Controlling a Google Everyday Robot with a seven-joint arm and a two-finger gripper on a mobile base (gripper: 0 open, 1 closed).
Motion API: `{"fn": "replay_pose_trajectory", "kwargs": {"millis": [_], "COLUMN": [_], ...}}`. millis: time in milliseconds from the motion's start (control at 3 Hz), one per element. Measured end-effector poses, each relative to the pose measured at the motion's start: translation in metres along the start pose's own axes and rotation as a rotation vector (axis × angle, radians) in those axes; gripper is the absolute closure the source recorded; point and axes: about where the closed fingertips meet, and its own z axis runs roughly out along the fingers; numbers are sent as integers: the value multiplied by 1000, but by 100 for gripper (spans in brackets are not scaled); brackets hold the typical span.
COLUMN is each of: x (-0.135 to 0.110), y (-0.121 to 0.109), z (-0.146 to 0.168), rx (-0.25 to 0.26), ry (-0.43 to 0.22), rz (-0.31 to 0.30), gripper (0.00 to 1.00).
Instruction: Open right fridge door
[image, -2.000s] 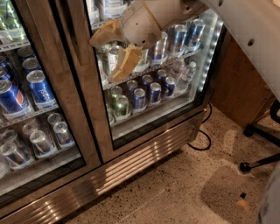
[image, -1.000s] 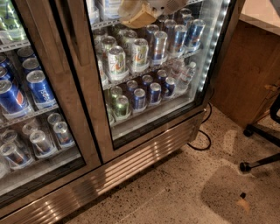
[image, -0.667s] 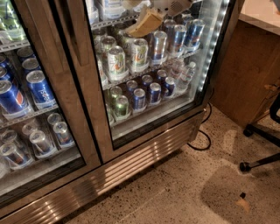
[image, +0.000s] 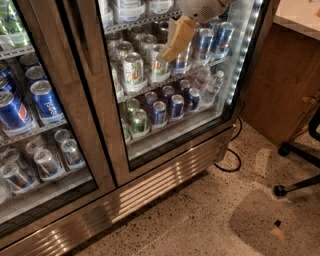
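The right fridge door (image: 105, 120) fills the middle of the view. It is shut, with its brown frame running down on the left and its white LED strip (image: 245, 55) glowing on the right. The left door (image: 75, 200) stands beside it, blue Pepsi cans (image: 45, 102) behind its glass. My gripper (image: 175, 40) hangs at the far top, in front of the right door's upper glass and between frame and strip. It slants down and left over a shelf of drink cans (image: 132, 70). Whether it touches the glass, I cannot tell, but the gripper is open.
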Motion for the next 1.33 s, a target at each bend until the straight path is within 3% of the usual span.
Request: {"fn": "replay_pose_trajectory", "kwargs": {"millis": [333,667,1000,1333], "x": [0,3,20,31], "y": [0,5,20,23], "z": [0,-8,-12,-7], "rx": [0,4,54,146], "ry": [0,-45,-137,-267], "rz": [0,-13,-1,18], "gripper": [0,0,0,0]}}
